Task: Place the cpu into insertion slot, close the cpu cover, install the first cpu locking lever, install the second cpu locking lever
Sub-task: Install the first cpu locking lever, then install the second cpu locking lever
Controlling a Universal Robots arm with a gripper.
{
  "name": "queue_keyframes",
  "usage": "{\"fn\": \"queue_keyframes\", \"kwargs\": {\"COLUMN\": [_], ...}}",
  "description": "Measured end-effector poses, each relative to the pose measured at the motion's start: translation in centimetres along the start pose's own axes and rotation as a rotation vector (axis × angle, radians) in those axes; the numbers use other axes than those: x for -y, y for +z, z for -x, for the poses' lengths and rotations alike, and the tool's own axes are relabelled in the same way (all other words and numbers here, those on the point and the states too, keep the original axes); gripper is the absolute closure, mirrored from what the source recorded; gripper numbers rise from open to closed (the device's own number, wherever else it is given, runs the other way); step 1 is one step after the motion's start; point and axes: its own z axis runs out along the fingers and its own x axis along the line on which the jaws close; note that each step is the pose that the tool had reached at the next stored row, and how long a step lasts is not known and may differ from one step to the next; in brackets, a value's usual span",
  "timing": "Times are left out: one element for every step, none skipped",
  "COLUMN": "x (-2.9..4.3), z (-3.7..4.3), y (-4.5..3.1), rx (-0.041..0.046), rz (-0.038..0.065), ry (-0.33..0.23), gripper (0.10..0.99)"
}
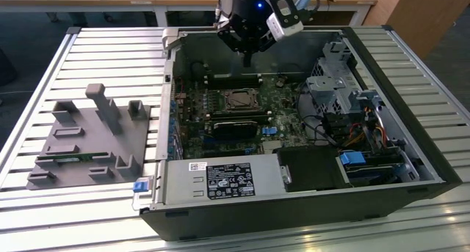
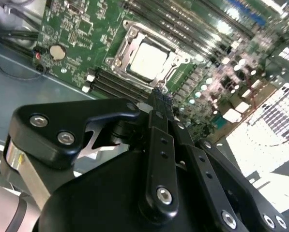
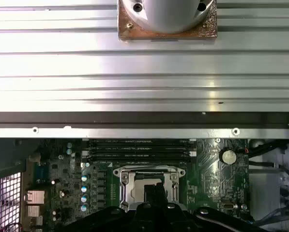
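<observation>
The cpu is a silver-grey square lying flat in the insertion slot in the middle of the green motherboard. The cpu cover, a thin metal frame, lies flat around it, also seen as the cpu cover in the first wrist view. I cannot make out how the locking levers stand. My gripper hangs above the board near the case's far wall, higher than the slot and apart from it. Its black fingers are pressed together with nothing between them, and the tips point toward the socket's edge.
The open computer case lies on a slatted metal table. Inside are black RAM slots, a drive cage and cables at the exterior view's right, and a power supply at the front. A grey fixture stands left of the case.
</observation>
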Motion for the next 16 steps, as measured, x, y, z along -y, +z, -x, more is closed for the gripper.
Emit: {"fn": "queue_keyframes", "kwargs": {"x": [1.27, 1.33, 1.39, 1.45, 1.51, 1.57, 1.63, 1.69, 1.75, 1.81, 1.87, 1.93, 1.99, 2.04, 2.10, 2.16], "z": [0.09, 0.09, 0.09, 0.09, 0.10, 0.10, 0.10, 0.10, 0.10, 0.10, 0.11, 0.11, 0.11, 0.11, 0.11, 0.11], "y": [0.51, 0.52, 0.53, 0.54, 0.56, 0.57, 0.58, 0.59, 0.60, 0.62, 0.63, 0.64, 0.65, 0.66, 0.68, 0.69], "rx": [-0.0001, 0.0000, 0.0000, 0.0000, 0.0000, 0.0000, -0.0001, -0.0001, 0.0000, 0.0000, 0.0000, 0.0000, 0.0000, 0.0000, 0.0000, 0.0000], "rz": [0.001, 0.001, 0.001, 0.001, 0.001, 0.001, 0.001, 0.001, 0.001, 0.001, 0.001, 0.001, 0.001, 0.001, 0.001, 0.001], "ry": [0.000, 0.000, 0.000, 0.000, 0.000, 0.000, 0.000, 0.000, 0.000, 0.000, 0.000, 0.000, 0.000, 0.000, 0.000, 0.000], "gripper": [0.976, 0.976, 0.976, 0.976, 0.976, 0.976, 0.976, 0.976, 0.976, 0.976, 0.976, 0.976, 0.976, 0.976, 0.976, 0.976]}}
